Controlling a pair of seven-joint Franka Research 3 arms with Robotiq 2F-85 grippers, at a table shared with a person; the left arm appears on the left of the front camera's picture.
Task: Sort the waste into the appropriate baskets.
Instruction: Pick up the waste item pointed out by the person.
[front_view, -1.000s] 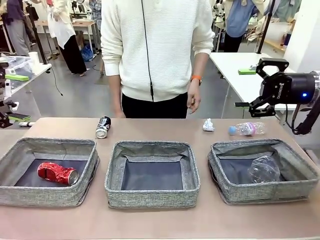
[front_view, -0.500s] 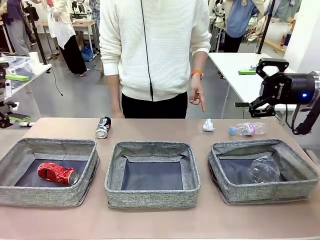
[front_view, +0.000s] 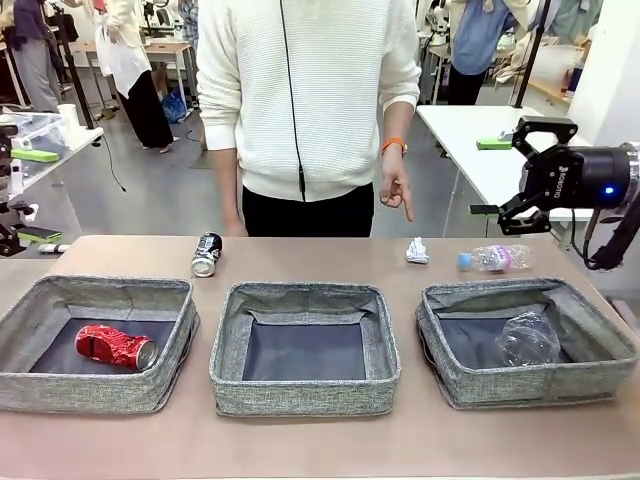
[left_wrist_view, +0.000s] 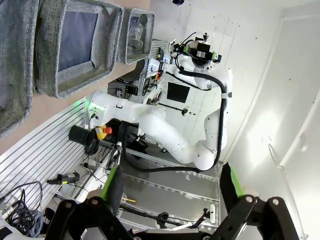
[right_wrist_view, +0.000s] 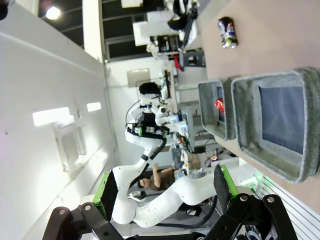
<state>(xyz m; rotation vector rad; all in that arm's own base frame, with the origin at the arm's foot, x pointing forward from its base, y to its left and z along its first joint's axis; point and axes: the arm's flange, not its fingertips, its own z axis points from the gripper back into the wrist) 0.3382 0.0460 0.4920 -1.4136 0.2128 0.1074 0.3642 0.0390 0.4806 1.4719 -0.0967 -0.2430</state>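
Three grey baskets stand in a row: the left basket (front_view: 90, 395) holds a crushed red can (front_view: 115, 346), the middle basket (front_view: 300, 395) holds nothing, and the right basket (front_view: 520, 385) holds a clear plastic cup (front_view: 527, 340). Behind them on the table lie a black-and-silver can (front_view: 206, 254), a paper wad (front_view: 417, 250) and a bottle with a pink label (front_view: 495, 258). My right gripper (front_view: 515, 170) (right_wrist_view: 162, 190) hangs open, high above the table's far right. My left gripper (left_wrist_view: 171, 182) is open and holds nothing. The black-and-silver can (right_wrist_view: 227, 32) also shows in the right wrist view.
A person in a white sweater stands at the far side, one hand (front_view: 397, 190) pointing an index finger down above the paper wad. Bare tabletop (front_view: 320, 445) runs in front of the baskets. Other tables and people fill the room behind.
The person's hand has lifted from hanging at the side and now points a finger downward. Both arms and all the waste stay where they were.
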